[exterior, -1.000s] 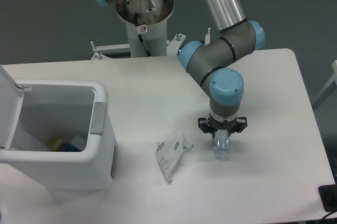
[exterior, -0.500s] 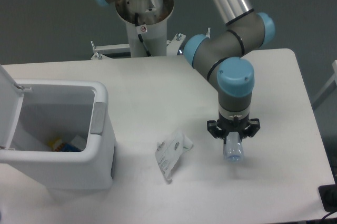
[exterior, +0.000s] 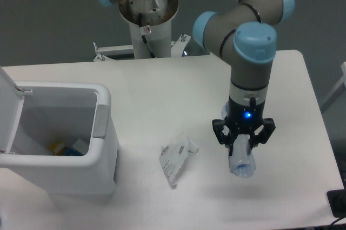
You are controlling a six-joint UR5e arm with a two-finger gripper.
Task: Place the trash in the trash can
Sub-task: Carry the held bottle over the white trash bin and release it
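**Bottle in the claw, wrapper on the table, bin open at the left**

At the far left the trash can [exterior: 102, 132] stands on the white table [exterior: 162, 89] with its lid [exterior: 8, 111] swung up and back, so the inside shows. Some small items lie at the bottom, one yellow and blue; what they are cannot be told. A grey recessed panel [exterior: 100, 122] sits on the side of the bin that faces the middle of the table.

Near the middle of the table, well apart from the bin, the crumpled wrapper [exterior: 175, 157] lies flat on the surface, whitish with dark print. It is left of the claw and not touching it.

To the right, the arm reaches down from above, and the gripper [exterior: 243, 142] points at the table with a blue light lit on its wrist. Its two fingers are closed around the clear plastic bottle [exterior: 242, 159], which hangs below them with its lower end toward the camera. The bottle's shadow falls on the table beneath it, so it appears lifted off the surface.
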